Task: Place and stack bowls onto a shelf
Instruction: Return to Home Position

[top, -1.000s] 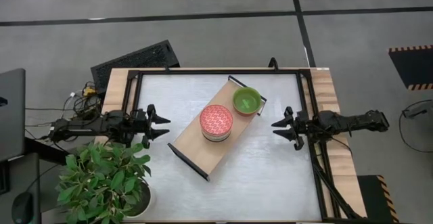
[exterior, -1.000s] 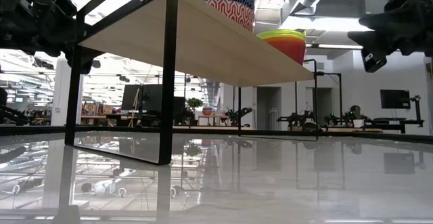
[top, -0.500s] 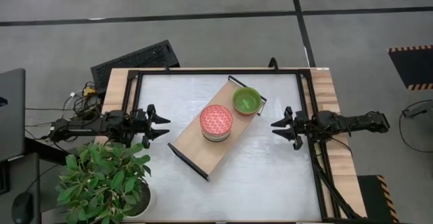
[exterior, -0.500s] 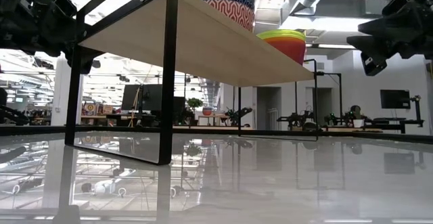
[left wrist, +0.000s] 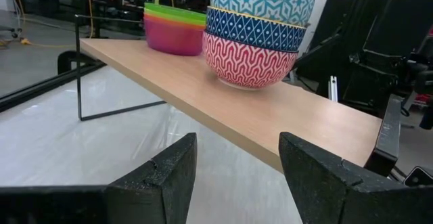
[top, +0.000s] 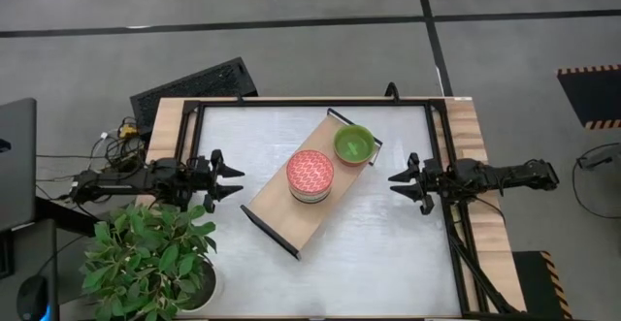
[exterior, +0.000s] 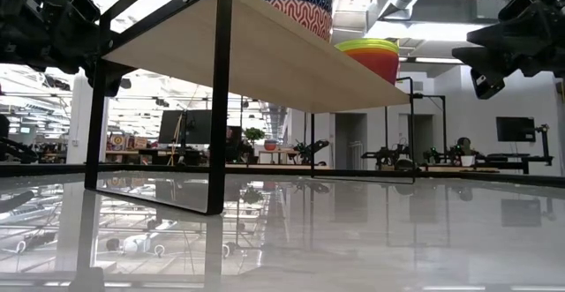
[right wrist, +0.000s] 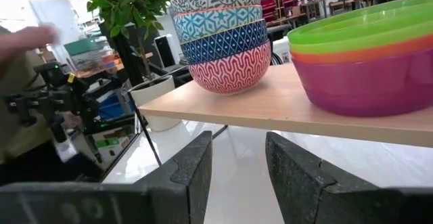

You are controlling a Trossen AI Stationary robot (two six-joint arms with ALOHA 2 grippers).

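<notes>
— Where do the bowls stand?

— On the shelf (top: 275,210), which lies slantwise across the middle of the white tabletop (top: 388,253). I count two stacks, near each other but apart. The patterned stack (top: 310,175) sits about mid-board, with a red wavy bowl (left wrist: 249,63) at its bottom. The plain stack (top: 353,144) sits towards the far end, with a green bowl on top and a purple bowl (right wrist: 369,82) at the bottom.

— And the arms?

— The left arm (top: 146,177) hangs at the tabletop's left edge and the right arm (top: 495,176) at its right edge, both well apart from the shelf. My wrist cameras show the left jaws and the right jaws spread apart, holding nothing.
</notes>
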